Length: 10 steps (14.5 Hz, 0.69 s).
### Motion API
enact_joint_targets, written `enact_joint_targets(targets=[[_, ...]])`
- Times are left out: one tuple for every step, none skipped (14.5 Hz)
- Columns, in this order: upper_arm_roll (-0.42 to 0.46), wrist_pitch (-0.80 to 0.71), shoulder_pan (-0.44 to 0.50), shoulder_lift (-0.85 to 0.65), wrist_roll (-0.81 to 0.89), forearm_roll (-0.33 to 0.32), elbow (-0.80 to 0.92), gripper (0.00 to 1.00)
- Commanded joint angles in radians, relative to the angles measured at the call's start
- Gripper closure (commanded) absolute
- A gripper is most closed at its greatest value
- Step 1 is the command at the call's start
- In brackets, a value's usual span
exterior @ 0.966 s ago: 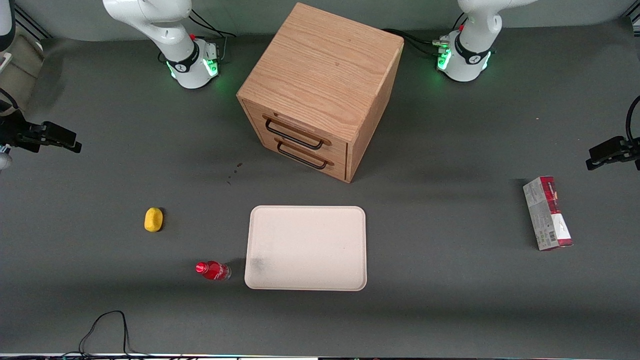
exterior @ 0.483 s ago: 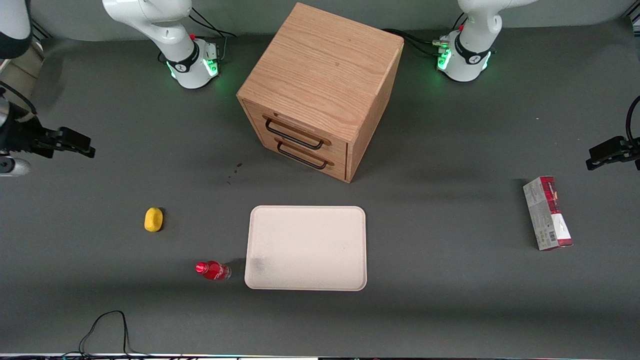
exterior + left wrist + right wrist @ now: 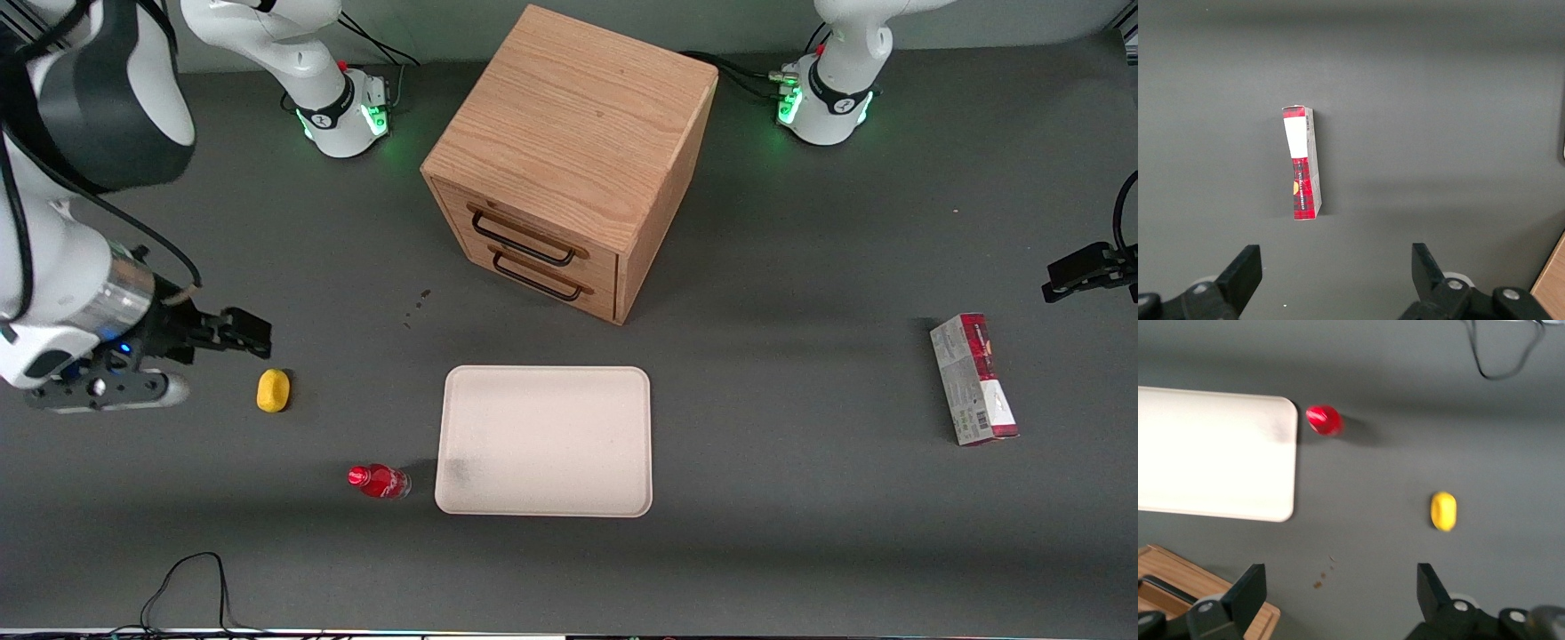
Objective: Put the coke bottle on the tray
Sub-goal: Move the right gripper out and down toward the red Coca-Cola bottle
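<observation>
The coke bottle (image 3: 378, 480), small and clear with a red cap and red label, lies on the dark table beside the tray's near corner, toward the working arm's end. It also shows in the right wrist view (image 3: 1323, 420). The cream-white tray (image 3: 544, 440) lies flat and bare in front of the wooden drawer cabinet, and shows in the right wrist view (image 3: 1211, 453). My right gripper (image 3: 253, 336) hangs open and empty above the table, just beside the yellow lump and farther from the front camera than the bottle. Its fingers stand wide apart in the wrist view (image 3: 1338, 587).
A yellow lump (image 3: 273, 390) lies near the gripper, also seen from the wrist (image 3: 1443, 511). A wooden two-drawer cabinet (image 3: 569, 151) stands mid-table. A red-and-grey carton (image 3: 973, 378) lies toward the parked arm's end. A black cable (image 3: 191, 578) loops at the table's near edge.
My right arm has swung in from the table's end toward the yellow lump and come nearer to the front camera. The bottle, tray and other things have not moved.
</observation>
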Motion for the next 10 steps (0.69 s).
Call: enact_joint_targets(targets=[[0.040,-0.034,-0.005,0.169,0.017,0.006,0.207,0.00],[0.050,-0.016,-0.005,0.178,0.017,0.006,0.212,0.00],[0.050,-0.005,-0.007,0.191,0.016,0.006,0.212,0.00],[0.050,0.006,-0.007,0.195,0.017,0.006,0.212,0.00],[0.050,0.023,-0.010,0.195,0.017,0.004,0.212,0.00],[0.046,0.035,-0.010,0.203,0.017,0.004,0.212,0.00],[0.043,0.047,-0.010,0.218,0.017,0.001,0.212,0.00],[0.041,0.081,-0.010,0.238,0.016,-0.002,0.210,0.00],[0.040,0.115,-0.010,0.258,0.016,-0.003,0.210,0.00],[0.040,0.147,-0.011,0.281,0.016,-0.004,0.210,0.00]])
